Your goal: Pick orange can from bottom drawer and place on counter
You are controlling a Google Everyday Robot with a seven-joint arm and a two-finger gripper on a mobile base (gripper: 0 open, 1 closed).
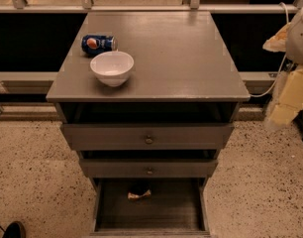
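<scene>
Over by the right edge the robot's pale cream gripper is partly cut off, its shape hard to make out. The grey wooden bottom drawer runs off below, its rear hidden under the upper drawers. The crumpled orange-gold can is too small to read.

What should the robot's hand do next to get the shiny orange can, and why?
Probably swing the gripper down and left toward the bottom drawer. Right now the gripper is at the right edge of the view, beside the counter, far from the orange can. The can lies near the back of the drawer's dark floor, and the drawer is already open, so nothing else needs moving first.
</scene>
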